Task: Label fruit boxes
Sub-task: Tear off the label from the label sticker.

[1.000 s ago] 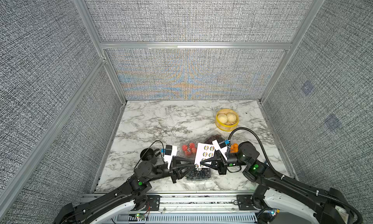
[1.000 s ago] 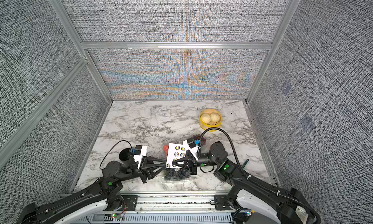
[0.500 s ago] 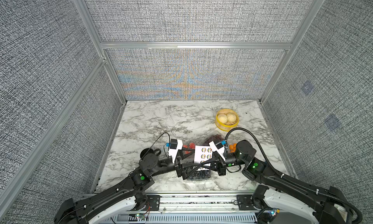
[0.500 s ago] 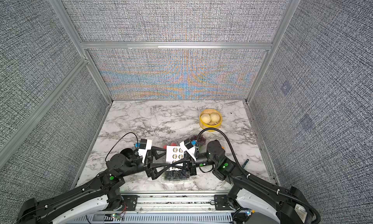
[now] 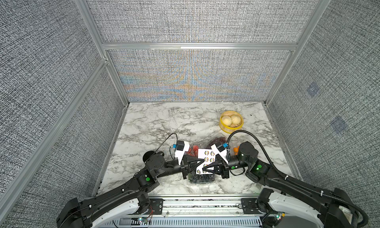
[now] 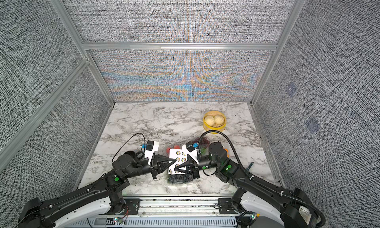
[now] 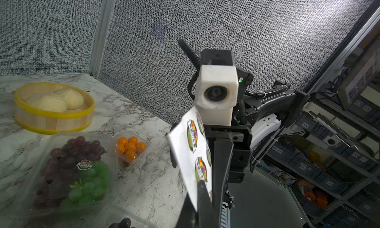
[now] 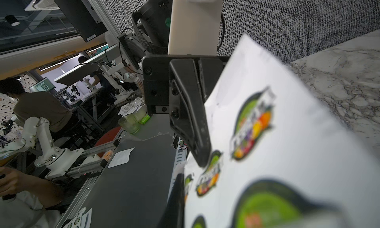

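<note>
Both arms meet over the near middle of the marble table (image 5: 156, 122), and the sticker sheet (image 5: 206, 158) hangs in the air between them, tilted, above the dark-purple grape box (image 5: 202, 178). In both top views the left gripper (image 5: 200, 162) reaches the sheet from its side with jaws drawn together on the paper, while the right gripper (image 5: 205, 169) comes in from the opposite side at the sheet's lower edge. Whether the right jaws pinch the paper or stand slightly parted cannot be told from above.

The left wrist view adds what the top views hide — the sheet (image 7: 191, 155) seen edge-on, a dark finger (image 7: 202, 198) laid across its printed face, and beyond it the purple-and-green grape box (image 7: 70, 171) with a round sticker already on its lid. The small orange-fruit box (image 7: 130, 147) sits just beside that grape box, and the yellow steamer basket (image 7: 51, 122) with pale buns stands behind them.

The right wrist view shows only the sheet (image 8: 287, 144) close and blurred, with the left gripper's black finger (image 8: 191, 124) pressed at its edge — no fruit boxes at all.

The small red-fruit box (image 5: 193, 151) peeps out behind the sheet only from above, just beyond the dark-purple grape box.
</note>
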`<state>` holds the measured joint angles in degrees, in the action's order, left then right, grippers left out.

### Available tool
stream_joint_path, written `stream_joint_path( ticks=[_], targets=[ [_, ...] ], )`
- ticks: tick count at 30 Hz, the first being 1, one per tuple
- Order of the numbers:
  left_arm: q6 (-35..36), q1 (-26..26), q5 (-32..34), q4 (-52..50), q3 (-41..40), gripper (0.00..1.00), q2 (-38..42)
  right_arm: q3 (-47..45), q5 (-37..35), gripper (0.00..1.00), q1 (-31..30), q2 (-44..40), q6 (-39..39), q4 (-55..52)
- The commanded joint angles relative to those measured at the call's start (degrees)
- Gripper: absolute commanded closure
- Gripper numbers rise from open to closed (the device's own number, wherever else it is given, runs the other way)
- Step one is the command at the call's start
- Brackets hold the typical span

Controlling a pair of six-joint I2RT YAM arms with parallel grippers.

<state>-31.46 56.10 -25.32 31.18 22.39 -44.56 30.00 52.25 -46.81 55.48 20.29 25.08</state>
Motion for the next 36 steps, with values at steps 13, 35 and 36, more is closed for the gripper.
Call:
stream_joint_path(
  ticks=[13,35,36],
  targets=[
    [2.28,-0.02,24.51,-7.42,-0.85,1.0,5.56,-0.36,-47.02,0.45,-11.61,-15.51,-3.9,-18.55],
    [1.71,-0.09,23.0,-6.04,-0.6,1.0,3.36,8.72,-41.13,0.75,-14.45,7.44,-6.41,-8.72],
    [1.74,-0.02,22.74,-5.96,-0.59,1.0,3.25,9.08,-41.17,0.78,-14.45,7.91,-6.48,-8.99]
  ],
)
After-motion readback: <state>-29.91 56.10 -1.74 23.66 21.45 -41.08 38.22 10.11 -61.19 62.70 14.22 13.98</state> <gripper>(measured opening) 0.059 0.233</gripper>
